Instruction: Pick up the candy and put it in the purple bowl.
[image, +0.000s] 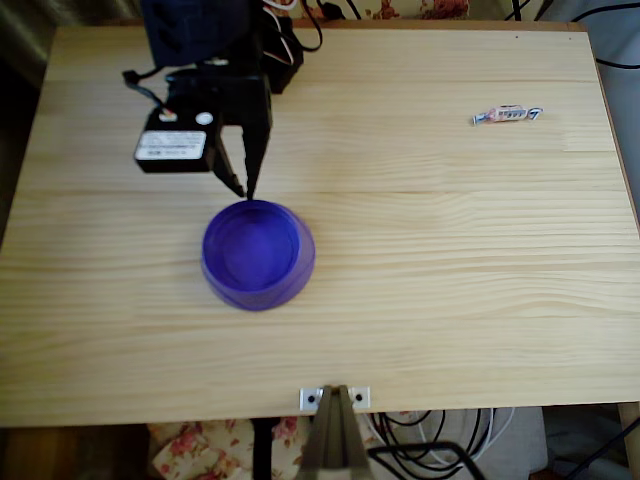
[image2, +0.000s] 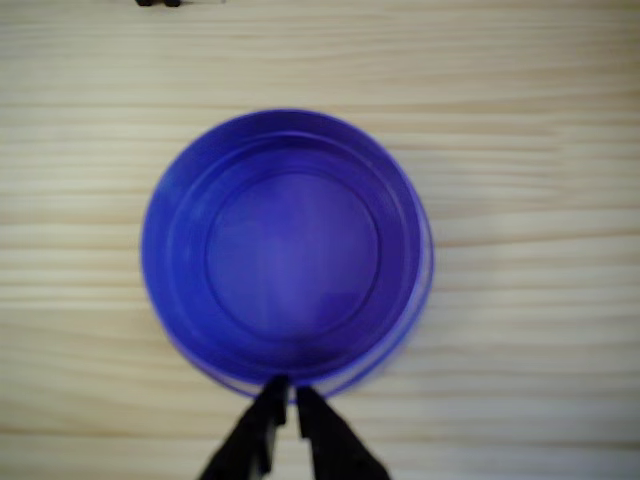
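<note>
The purple bowl stands left of the table's middle in the overhead view, and nothing lies inside it. In the wrist view the bowl sits in the middle of the picture. My black gripper hangs just behind the bowl's far rim, fingertips close together and holding nothing. In the wrist view the gripper is shut, its tips over the bowl's near rim. The candy, a small pinkish-white wrapped sweet, lies far off at the back right of the table.
The arm's black body with a white label sits at the back left. A metal camera stand is clamped at the front edge. Cables hang off the back and front edges. Bare pale wood lies between bowl and candy.
</note>
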